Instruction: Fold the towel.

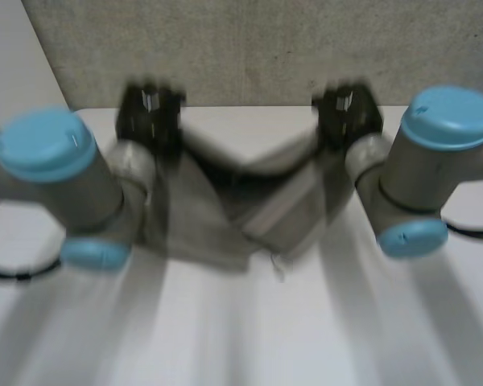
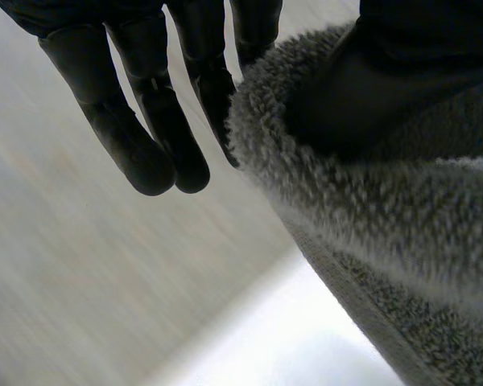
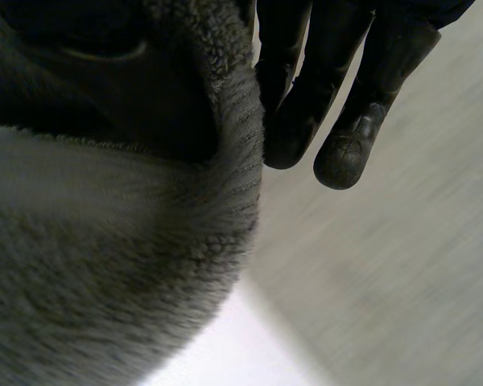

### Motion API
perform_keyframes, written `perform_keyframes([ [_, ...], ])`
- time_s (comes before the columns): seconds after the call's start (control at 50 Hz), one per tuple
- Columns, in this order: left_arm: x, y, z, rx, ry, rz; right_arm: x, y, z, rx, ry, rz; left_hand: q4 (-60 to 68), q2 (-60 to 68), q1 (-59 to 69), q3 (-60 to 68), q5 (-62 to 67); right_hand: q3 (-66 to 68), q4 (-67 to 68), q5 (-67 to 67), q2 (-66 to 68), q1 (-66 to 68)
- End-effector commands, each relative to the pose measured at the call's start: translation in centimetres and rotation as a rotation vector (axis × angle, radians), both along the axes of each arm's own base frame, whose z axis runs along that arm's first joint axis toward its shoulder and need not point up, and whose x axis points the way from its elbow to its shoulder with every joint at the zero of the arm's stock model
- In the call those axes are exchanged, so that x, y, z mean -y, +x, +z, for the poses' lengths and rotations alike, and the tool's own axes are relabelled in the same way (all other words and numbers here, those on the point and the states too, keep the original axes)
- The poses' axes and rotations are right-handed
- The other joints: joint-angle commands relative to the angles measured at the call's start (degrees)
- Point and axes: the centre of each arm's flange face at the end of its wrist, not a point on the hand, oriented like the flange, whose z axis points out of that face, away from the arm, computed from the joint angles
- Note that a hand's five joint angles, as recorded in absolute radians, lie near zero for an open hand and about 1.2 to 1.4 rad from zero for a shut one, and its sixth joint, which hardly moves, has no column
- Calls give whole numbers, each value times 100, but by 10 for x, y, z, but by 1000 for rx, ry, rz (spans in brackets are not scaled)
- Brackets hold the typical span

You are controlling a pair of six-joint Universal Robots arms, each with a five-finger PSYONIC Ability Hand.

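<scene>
Left robot hand (image 2: 157, 112): closed on the grey fluffy towel (image 2: 370, 217). Its almost straight fingers pinch one upper edge, it seems against the thumb, which the pile partly hides.
Right robot hand (image 3: 306, 96): the same kind of grip on the other upper edge. The fingers point forward, about level, just beside the pile.
Towel: lifted between both robot hands, sagging in the middle, with its lower part hanging above the surface.
White surface (image 1: 241, 338): the towel hangs above it, between the two arms.
Progress: I judge this an early stage. No finished fold can be seen, and laying one half over the other and flattening it are left to do.
Pose: both robot hands are over the far side of the surface, at similar height and well apart. The arms are bent outward.
</scene>
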Motion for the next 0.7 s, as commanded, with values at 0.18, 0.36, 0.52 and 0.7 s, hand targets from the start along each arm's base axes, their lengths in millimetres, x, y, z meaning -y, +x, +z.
perform_keyframes([
  [0.18, 14, -16, 167, -70, -733, 83, -8, -4, 127, 279, -553, 12, -654, -519, -197, -832, -1482, 313, 321, 325, 440, 335],
  [0.36, 16, 5, 46, 136, -411, 53, -10, -2, 66, 87, -305, 28, -654, -519, -197, -832, -1482, 313, 321, 325, 440, 335],
  [0.52, -22, 22, -68, 281, -164, -42, -34, -14, -45, -162, 49, 49, -654, -519, -197, -832, -1482, 313, 321, 325, 440, 335],
  [0.7, -46, 34, -145, 354, -14, -75, -58, -21, -117, -297, 238, 75, -654, -519, -197, -832, -1482, 313, 321, 325, 440, 335],
])
